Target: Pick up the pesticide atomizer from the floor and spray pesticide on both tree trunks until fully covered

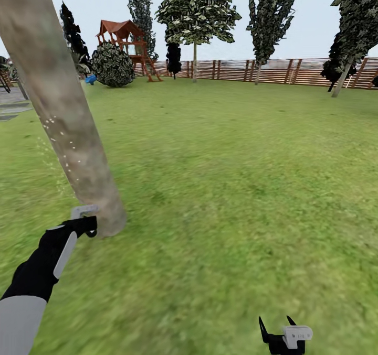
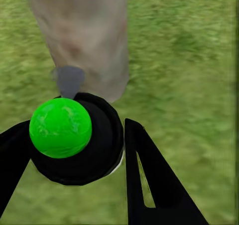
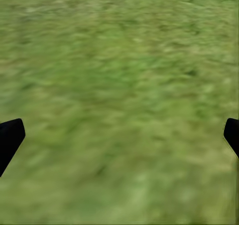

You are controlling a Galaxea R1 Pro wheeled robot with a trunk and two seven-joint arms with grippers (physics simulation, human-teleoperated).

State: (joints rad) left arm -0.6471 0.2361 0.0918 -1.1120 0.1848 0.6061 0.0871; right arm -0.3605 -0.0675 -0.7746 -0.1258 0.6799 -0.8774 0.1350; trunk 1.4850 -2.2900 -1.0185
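Observation:
The tree trunk is a thick pale grey-beige column leaning across the left of the head view, with small white spray specks on and beside its bark. At its base my left gripper is shut on the pesticide atomizer, whose pale grey trigger head points at the trunk. In the left wrist view the atomizer is a dark round body between the black fingers, with a bright green ball on it and the trunk just beyond. My right gripper hangs open over grass, low on the right.
Grass lawn spreads ahead to a red-brown slat fence. Other trees stand along the fence. A wooden play tower and a round bush stand at the back left, with grey paving at the far left.

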